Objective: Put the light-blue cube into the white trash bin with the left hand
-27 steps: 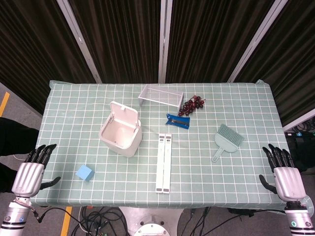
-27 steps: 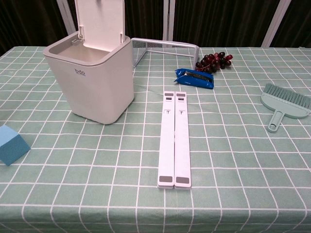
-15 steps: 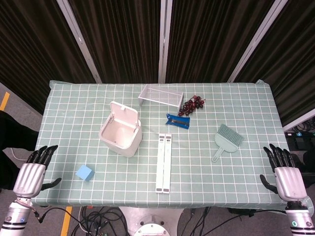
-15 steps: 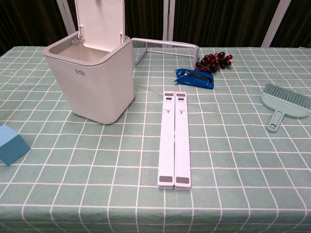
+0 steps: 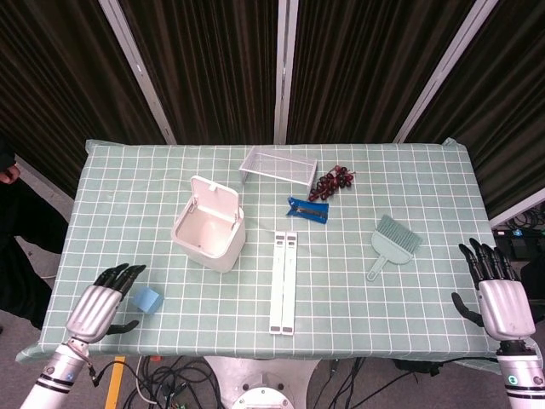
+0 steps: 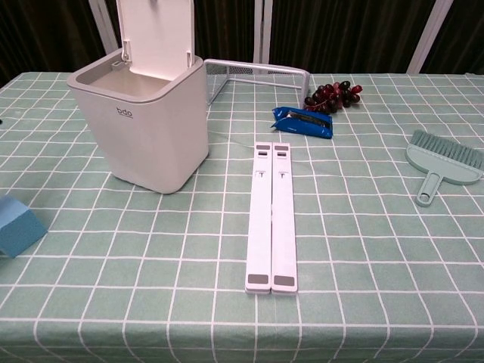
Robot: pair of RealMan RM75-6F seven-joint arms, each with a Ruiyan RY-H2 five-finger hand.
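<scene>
Light-blue cube just at two o'clock from left hand, fingers spread, empty; white trash bin further along at one o'clock

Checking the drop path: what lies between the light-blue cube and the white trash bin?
Only bare checked tablecloth separates the cube from the bin; the head view shows it best.

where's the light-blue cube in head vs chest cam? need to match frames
Head view: light-blue cube sits lower left, near the table's front edge, just right of the left hand.
Chest view: light-blue cube at the far left edge, partly cut off.
Shared landmark: the white trash bin, lid open, lies beyond the cube and to its right in both.
</scene>
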